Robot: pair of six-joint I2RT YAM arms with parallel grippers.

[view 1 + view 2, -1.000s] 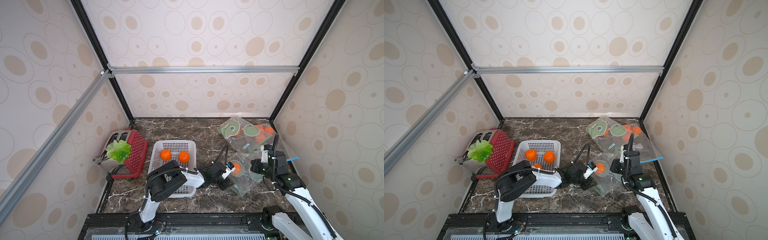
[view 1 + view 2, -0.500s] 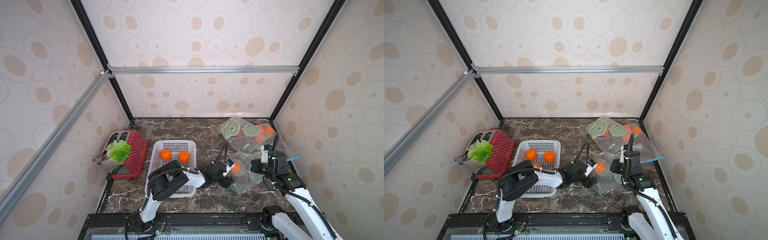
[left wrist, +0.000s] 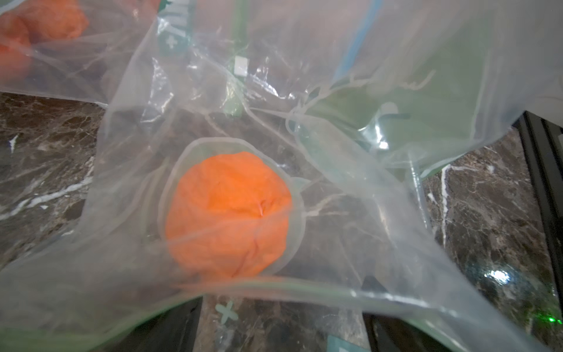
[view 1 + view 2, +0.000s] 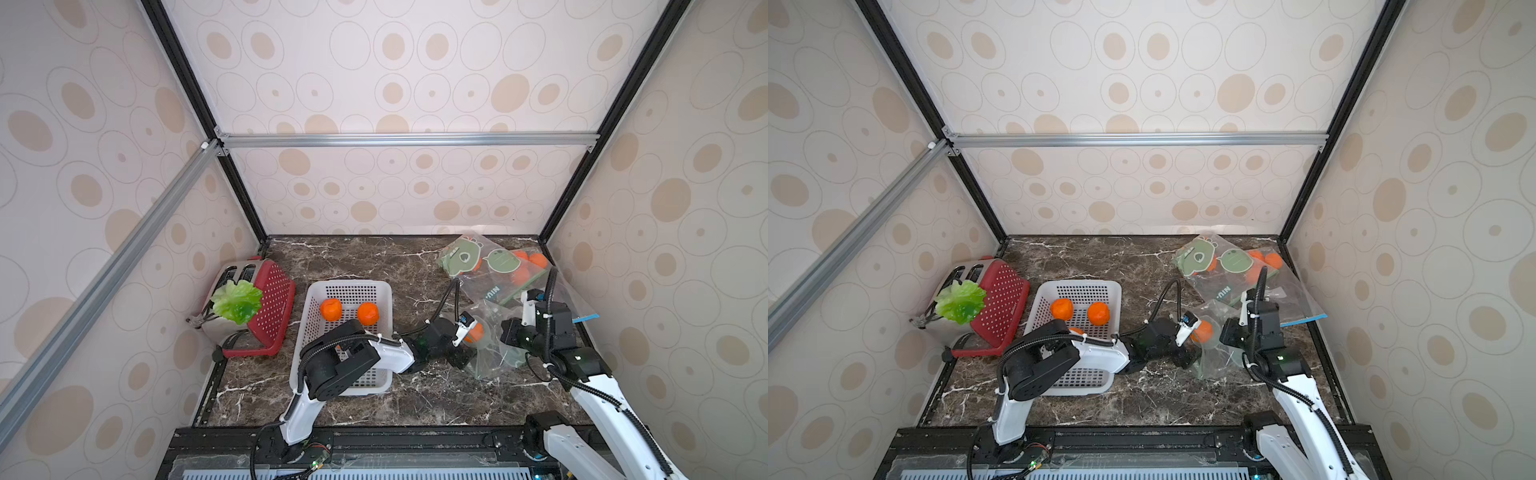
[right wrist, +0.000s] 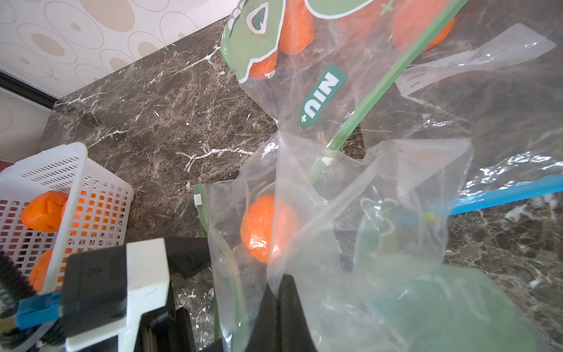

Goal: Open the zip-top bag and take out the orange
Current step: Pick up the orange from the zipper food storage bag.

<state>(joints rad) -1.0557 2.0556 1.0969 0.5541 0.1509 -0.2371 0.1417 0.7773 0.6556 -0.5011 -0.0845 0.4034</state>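
The left gripper has spread apart since earlier; should the right gripper, clamped on the zip-top bag, slip, film may cover the orange.

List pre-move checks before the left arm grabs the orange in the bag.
1. Left gripper open: ok, jaws stand apart.
2. Right gripper shut on bag: ok, film pinched.
3. Orange ahead of the left jaws: ok.
4. No film between jaws and orange: cannot tell; plastic crosses the left wrist view.
5. Basket has room: ok.
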